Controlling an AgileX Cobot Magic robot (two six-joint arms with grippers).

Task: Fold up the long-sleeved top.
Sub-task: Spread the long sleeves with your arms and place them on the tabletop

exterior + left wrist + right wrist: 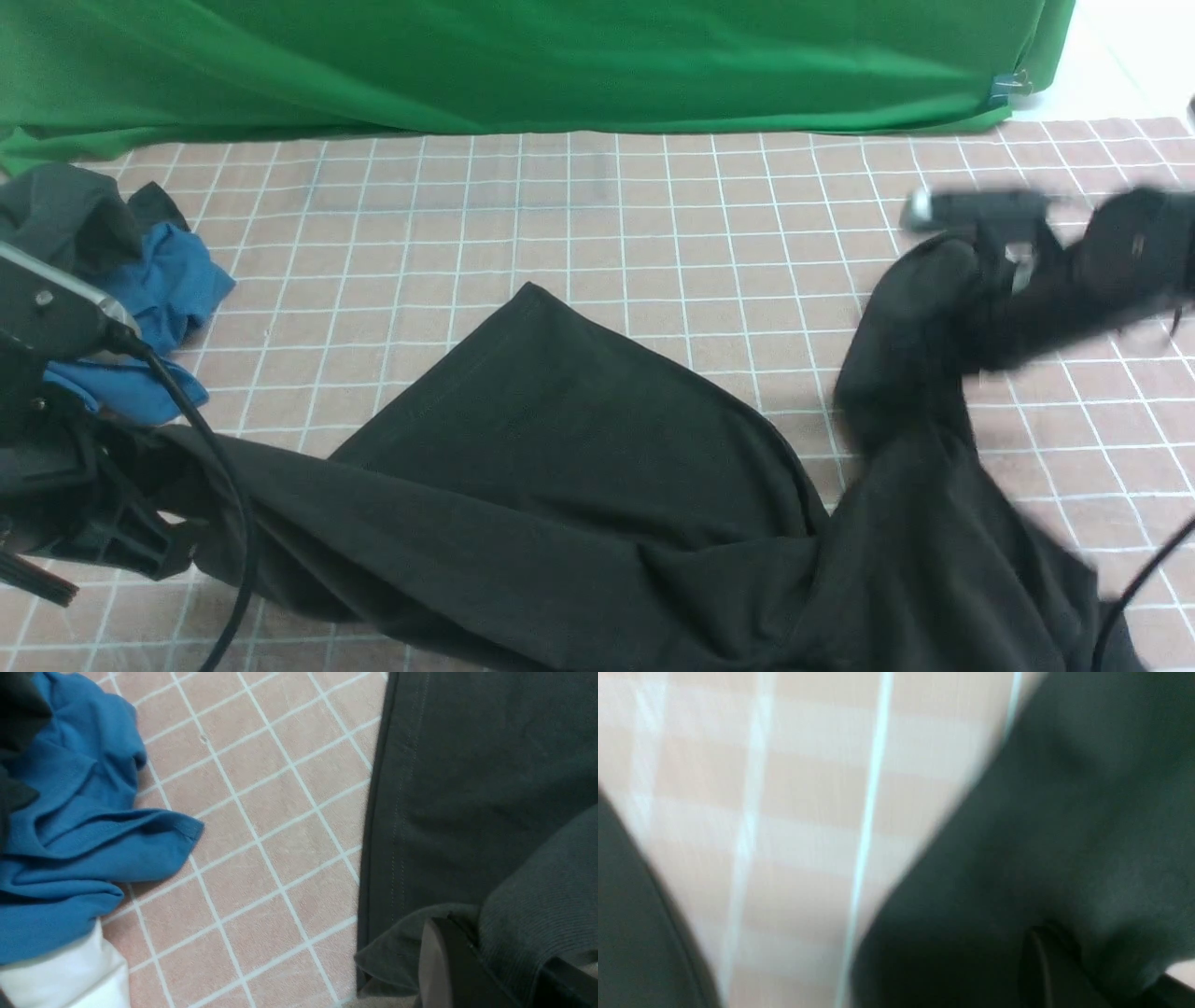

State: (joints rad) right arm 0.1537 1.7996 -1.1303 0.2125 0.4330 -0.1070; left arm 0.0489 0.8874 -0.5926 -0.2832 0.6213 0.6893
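Green cloth (523,65) hangs across the far side; a pink checked table cover (597,205) with white lines spreads below it; the long-sleeved top (560,448), black and thin, lies crumpled over the near half of the cover, one stitched hem corner pointing away from the robot, its right part drawn up off the surface in a hanging fold; a blue garment (168,289) lies bunched at the far left, touching a dark grey garment (65,215) behind it; the left gripper (173,551) is pressed together on the top's near left edge; the right gripper (990,247), blurred, pinches the raised fold of the top.
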